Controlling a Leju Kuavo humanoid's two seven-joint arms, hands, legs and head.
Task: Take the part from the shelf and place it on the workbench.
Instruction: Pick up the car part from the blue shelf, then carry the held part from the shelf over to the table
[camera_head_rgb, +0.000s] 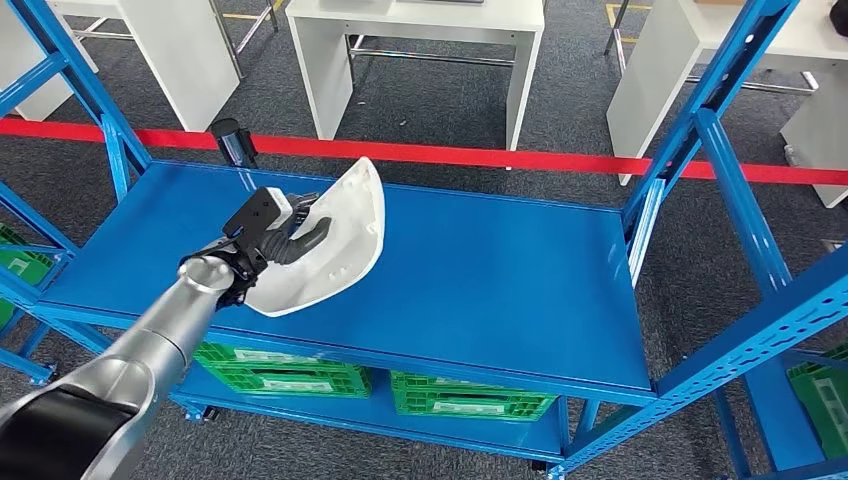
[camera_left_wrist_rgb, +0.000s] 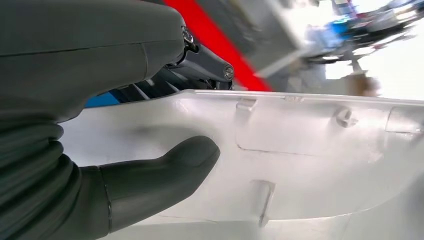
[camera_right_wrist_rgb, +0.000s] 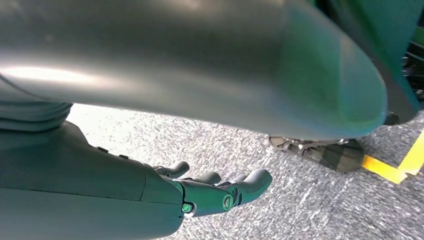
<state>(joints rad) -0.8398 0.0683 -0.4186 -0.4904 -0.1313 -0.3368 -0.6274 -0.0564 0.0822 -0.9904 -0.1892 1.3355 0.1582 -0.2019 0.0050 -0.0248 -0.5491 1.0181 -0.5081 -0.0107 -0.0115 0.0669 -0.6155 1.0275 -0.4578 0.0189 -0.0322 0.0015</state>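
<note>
The part (camera_head_rgb: 340, 235) is a curved white plastic shell with ribs and clips on its inner face (camera_left_wrist_rgb: 310, 165). It stands tilted over the left half of the blue shelf board (camera_head_rgb: 500, 290), its upper end raised toward the back. My left hand (camera_head_rgb: 278, 232) grips its left edge, with the thumb (camera_left_wrist_rgb: 165, 170) pressed on the inner face and the dark fingers (camera_left_wrist_rgb: 205, 62) behind the rim. Whether the lower edge touches the board I cannot tell. My right hand (camera_right_wrist_rgb: 220, 192) hangs over grey carpet, fingers loosely spread, holding nothing.
Blue uprights (camera_head_rgb: 715, 110) frame the shelf on both sides. Green crates (camera_head_rgb: 285, 370) sit on the level below. Behind the shelf run a red barrier belt (camera_head_rgb: 480, 155) and white tables (camera_head_rgb: 420, 30). A black post (camera_head_rgb: 232, 140) stands at the back left corner.
</note>
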